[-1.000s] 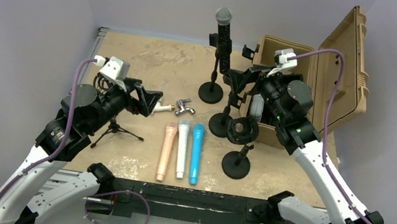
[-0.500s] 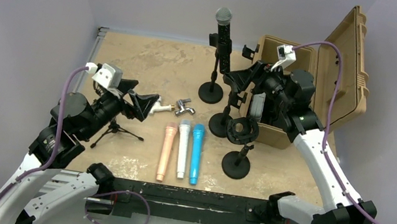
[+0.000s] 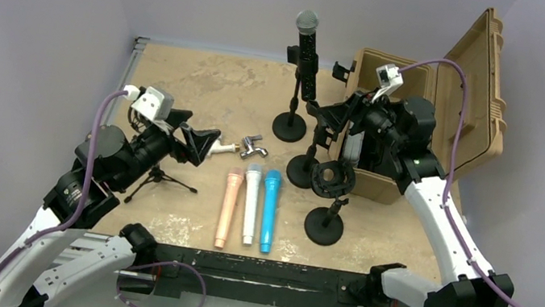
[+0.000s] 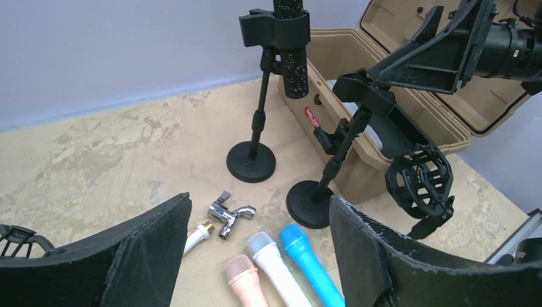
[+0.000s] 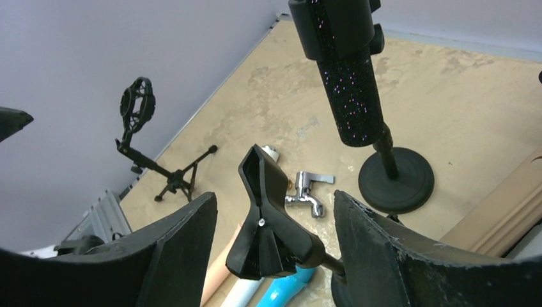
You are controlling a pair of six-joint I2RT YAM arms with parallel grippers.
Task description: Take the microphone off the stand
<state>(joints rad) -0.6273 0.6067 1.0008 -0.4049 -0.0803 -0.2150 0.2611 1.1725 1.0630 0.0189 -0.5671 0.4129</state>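
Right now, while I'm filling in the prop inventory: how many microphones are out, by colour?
Black microphone, clipped in the stand: 1
Pink microphone: 1
White microphone: 1
Blue microphone: 1
Total: 4

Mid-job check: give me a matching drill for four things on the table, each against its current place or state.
Things:
1. black microphone
2. blue microphone
3. tan case
4. chrome tap

States:
A. lid open
B. lying flat, rightmost in a row
C. shiny metal, lying loose
D. upright, clipped in the far stand

Pairs: 1-D, 2-B, 3-A, 4-C
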